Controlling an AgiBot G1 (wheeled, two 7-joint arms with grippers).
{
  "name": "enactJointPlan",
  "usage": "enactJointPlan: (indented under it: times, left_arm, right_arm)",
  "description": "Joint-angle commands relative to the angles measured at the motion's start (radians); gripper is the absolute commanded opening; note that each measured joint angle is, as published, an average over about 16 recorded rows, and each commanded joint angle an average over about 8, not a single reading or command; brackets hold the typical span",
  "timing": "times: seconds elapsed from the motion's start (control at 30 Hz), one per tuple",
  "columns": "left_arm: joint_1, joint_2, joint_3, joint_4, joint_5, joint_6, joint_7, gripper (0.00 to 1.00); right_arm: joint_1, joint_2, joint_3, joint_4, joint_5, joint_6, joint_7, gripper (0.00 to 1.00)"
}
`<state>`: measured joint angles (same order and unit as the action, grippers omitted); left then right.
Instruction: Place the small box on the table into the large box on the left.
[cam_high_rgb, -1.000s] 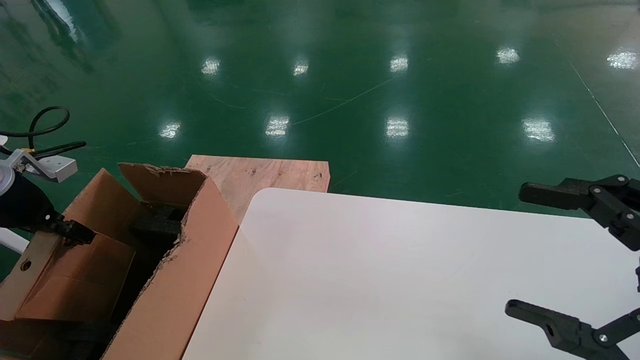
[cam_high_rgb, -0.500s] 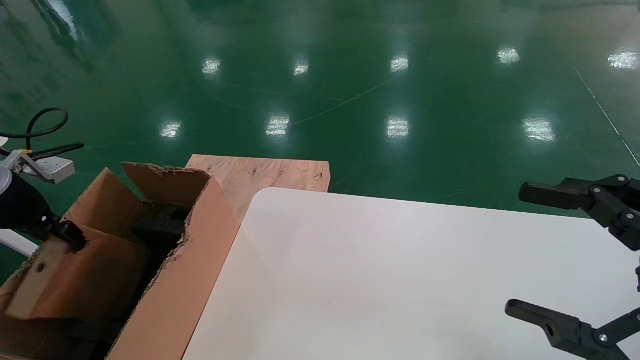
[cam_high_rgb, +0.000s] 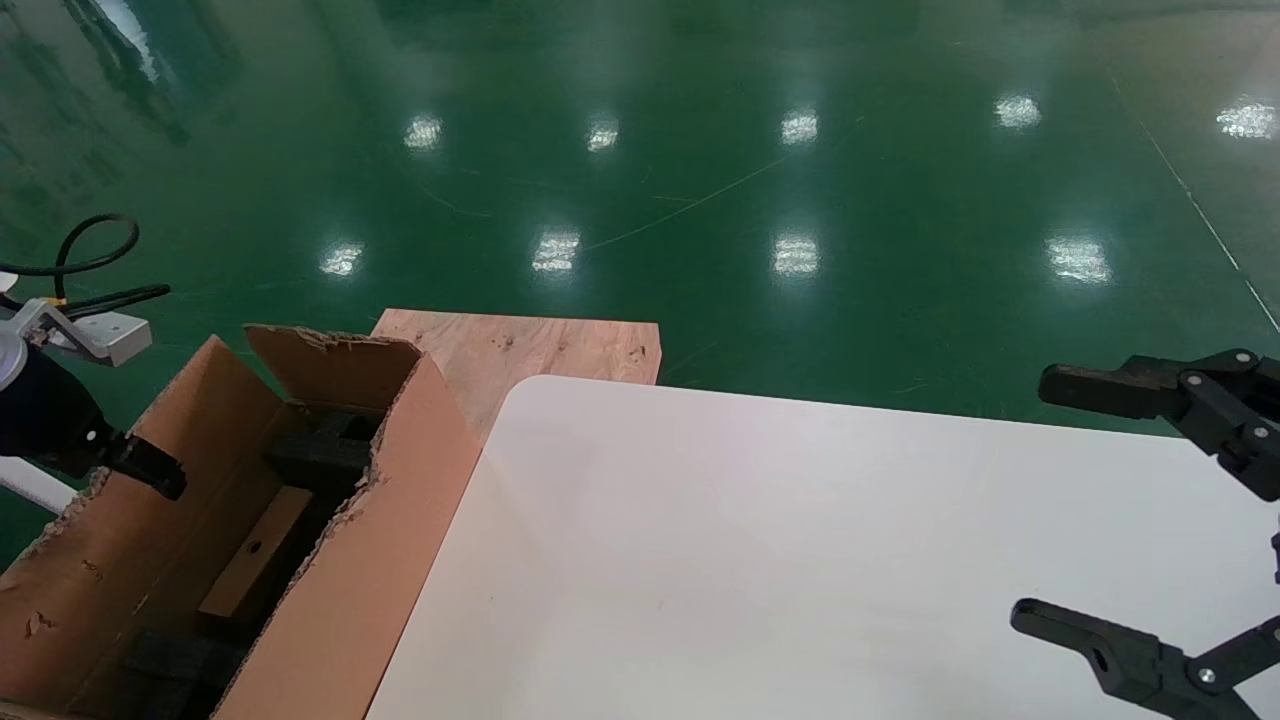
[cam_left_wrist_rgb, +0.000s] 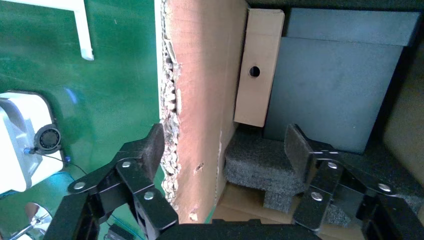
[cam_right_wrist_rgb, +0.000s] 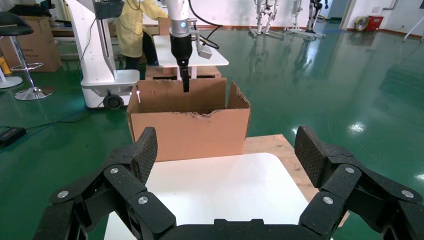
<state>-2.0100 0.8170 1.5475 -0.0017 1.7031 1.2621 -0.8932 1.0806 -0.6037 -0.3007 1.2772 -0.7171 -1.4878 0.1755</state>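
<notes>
1. My right pincer (cam_high_rgb: 1120, 510) hangs over the near right part of the white surface (cam_high_rgb: 760, 540), spread wide and empty.
2. At the near left, the large box (cam_high_rgb: 370, 560) stands open just beside the surface's left edge, its ragged flaps up.
3. My left pincer (cam_left_wrist_rgb: 222, 147) hovers above the large box's torn left wall, wide open with nothing in its grasp; one finger is outside the wall, the other over the inside.
4. The small box (cam_left_wrist_rgb: 259, 65) lies inside the large box, against that wall and beside a black foam block (cam_left_wrist_rgb: 330, 90), its round hole showing.
5. Farther off, a plywood board (cam_high_rgb: 520, 350) lies on the green floor (cam_high_rgb: 700, 150) beyond the surface's rounded corner.
</notes>
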Motion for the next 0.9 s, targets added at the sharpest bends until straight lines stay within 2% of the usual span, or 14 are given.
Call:
enactJointPlan:
  times: [0.03, 0.23, 0.5, 0.7, 0.9]
  left_arm:
    - [-0.001, 0.005, -0.003, -0.001, -0.004, -0.014, -0.005, 1.0]
    - [-0.006, 0.027, -0.085, -0.039, -0.123, -0.013, -0.013, 1.0]
    - [0.013, 0.006, -0.194, -0.156, -0.291, 0.052, 0.022, 1.0]
    - [0.021, 0.008, -0.222, -0.253, -0.348, 0.15, -0.026, 1.0]
    - [0.026, 0.012, -0.231, -0.291, -0.363, 0.172, -0.049, 1.0]
  right_arm:
    - [0.0, 0.0, 0.0, 0.0, 0.0, 0.0, 0.0, 1.0]
    - [0.0, 0.0, 0.0, 0.0, 0.0, 0.0, 0.0, 1.0]
    - [0.0, 0.0, -0.001, 0.0, 0.0, 0.0, 0.0, 1.0]
    - [0.0, 0.0, -0.001, -0.001, 0.001, 0.0, -0.001, 1.0]
    - [0.0, 0.0, -0.001, -0.001, 0.001, 0.0, -0.001, 1.0]
